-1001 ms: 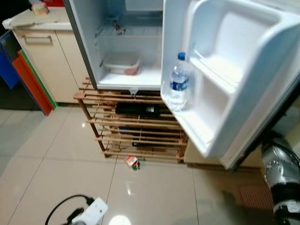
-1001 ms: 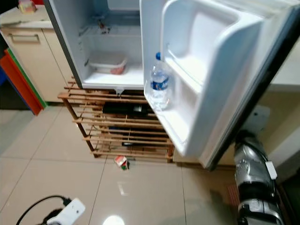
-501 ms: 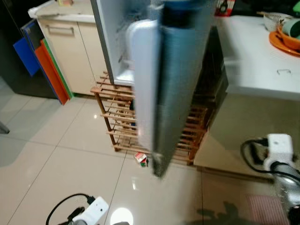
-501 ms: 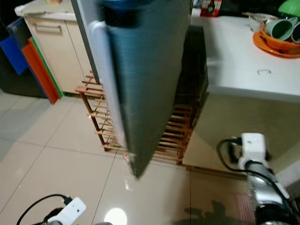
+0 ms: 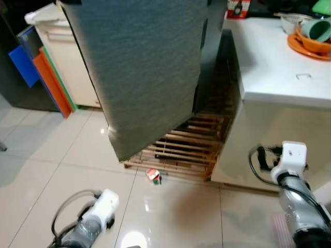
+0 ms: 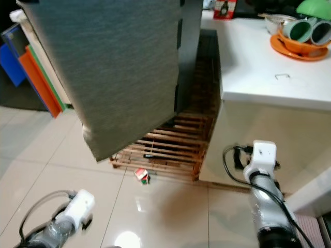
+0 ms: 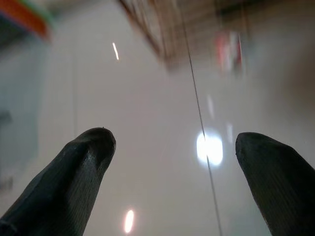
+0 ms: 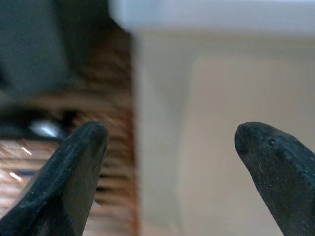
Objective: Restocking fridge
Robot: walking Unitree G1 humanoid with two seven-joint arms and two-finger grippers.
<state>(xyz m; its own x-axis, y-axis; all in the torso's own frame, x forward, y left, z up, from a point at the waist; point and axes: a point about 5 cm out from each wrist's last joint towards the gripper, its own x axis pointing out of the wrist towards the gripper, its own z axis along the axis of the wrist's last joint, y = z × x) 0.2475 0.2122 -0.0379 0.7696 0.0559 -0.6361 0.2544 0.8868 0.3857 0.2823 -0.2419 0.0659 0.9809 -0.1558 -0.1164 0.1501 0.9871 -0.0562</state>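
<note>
We see the grey fridge door (image 5: 145, 67) nearly shut, standing ahead of us above the wooden rack (image 5: 178, 152) on the tiled floor (image 5: 46, 170). Our left gripper (image 7: 170, 162) hangs low over the floor, fingers spread apart and holding nothing, well short of the door. Our right gripper (image 8: 170, 147) is also spread wide and empty, facing the side of the white counter (image 5: 269, 62) beside the rack. A small red and white carton (image 5: 152, 176) lies on the floor just before the rack, between our two arms.
</note>
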